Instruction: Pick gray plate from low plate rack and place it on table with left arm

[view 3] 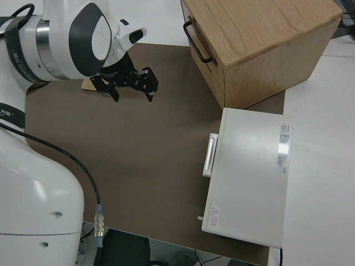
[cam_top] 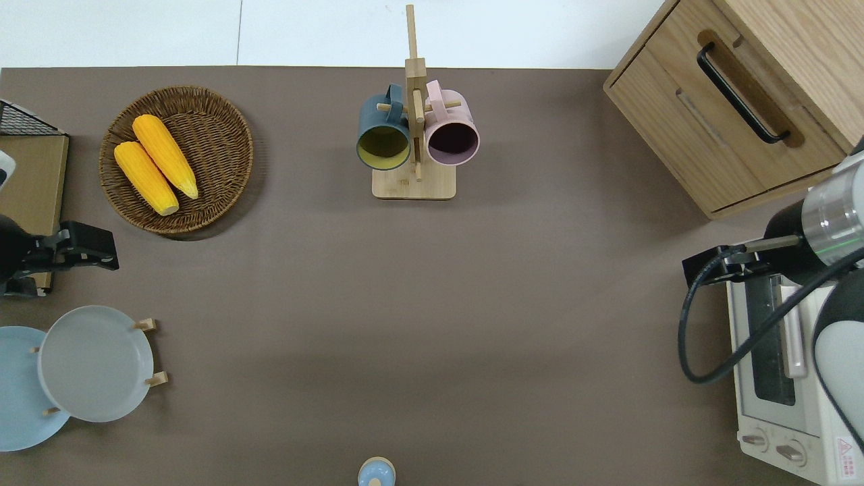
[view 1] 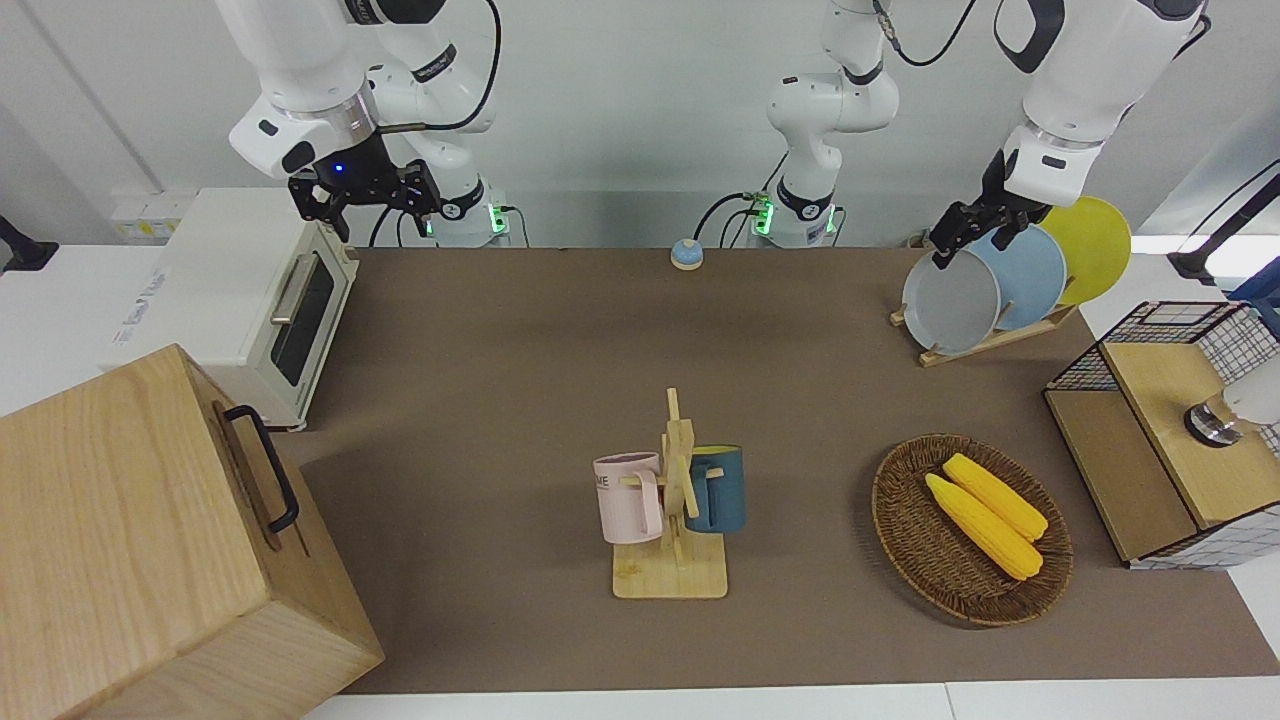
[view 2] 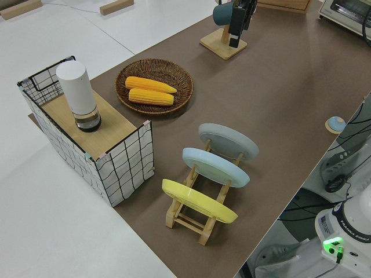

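The gray plate [view 1: 950,302] stands slanted in the slot of the low plate rack [view 1: 985,343] farthest from the robots, at the left arm's end of the table [view 1: 520,340]. It also shows in the overhead view [cam_top: 94,363] and the left side view [view 2: 228,141]. My left gripper [view 1: 965,245] hangs open and empty in the air, apart from the plate. In the overhead view the left gripper [cam_top: 108,246] is over the mat between the rack [cam_top: 150,325] and the wicker basket. The right arm is parked, its gripper [view 3: 133,95] open.
A light blue plate [view 1: 1030,275] and a yellow plate [view 1: 1095,245] fill the other rack slots. A wicker basket with two corn cobs [cam_top: 175,158], a wire crate [view 1: 1170,430], a mug tree [view 1: 675,500], a wooden drawer box [view 1: 150,540], a toaster oven [view 1: 250,300] and a small bell [view 1: 686,254] stand on the table.
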Robot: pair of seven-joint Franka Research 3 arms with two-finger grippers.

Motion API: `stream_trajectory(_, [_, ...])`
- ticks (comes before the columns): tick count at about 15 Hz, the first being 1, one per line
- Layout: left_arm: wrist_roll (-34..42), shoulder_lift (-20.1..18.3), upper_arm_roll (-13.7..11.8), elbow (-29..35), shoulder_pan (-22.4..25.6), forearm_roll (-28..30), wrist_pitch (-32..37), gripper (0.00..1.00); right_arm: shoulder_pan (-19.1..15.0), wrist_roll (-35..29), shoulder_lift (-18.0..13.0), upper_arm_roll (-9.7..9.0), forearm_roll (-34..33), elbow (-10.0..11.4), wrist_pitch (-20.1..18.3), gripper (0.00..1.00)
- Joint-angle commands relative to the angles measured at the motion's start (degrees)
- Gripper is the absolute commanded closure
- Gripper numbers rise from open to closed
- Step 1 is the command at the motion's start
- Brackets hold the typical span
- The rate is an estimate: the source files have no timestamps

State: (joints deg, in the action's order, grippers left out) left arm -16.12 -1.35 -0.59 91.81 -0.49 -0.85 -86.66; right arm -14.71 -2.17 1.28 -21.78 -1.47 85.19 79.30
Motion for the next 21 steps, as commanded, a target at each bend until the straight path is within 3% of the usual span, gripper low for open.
stream_trajectory(1, [-0.49,-0.59,-0.46,0.48,-0.83,-1.08,0.71,0.00,-1.47,-0.73,-0.14,-1.34,-0.38,-0.55,-0.82,0.017])
stream_trajectory(6, [-0.84,-0.67,-0.55,0.48,-0.83,-1.43,0.79,0.00,-1.47,-0.73,-0.14,-1.34,-0.38,-0.55,-0.82,0.017])
stream_trajectory(8, [-0.32,-1.20,-0.46,1.00,-0.92,-5.89,0.88,0.00,-1.47,-0.73,-0.14,-1.34,-0.38,-0.55,-0.82,0.017])
stream_trajectory(15, [2.14,-4.36,-0.38,13.21,-2.59,-20.57,0.88,0.00,-1.47,-0.73,-0.14,-1.34,-0.38,-0.55,-0.82,0.017])
stream_trajectory(21, [5.84,-4.63,-0.55,22.00,-2.24,-27.09,0.62,0.00,-1.47,-0.73,-0.14,-1.34,-0.38,-0.55,-0.82,0.017])
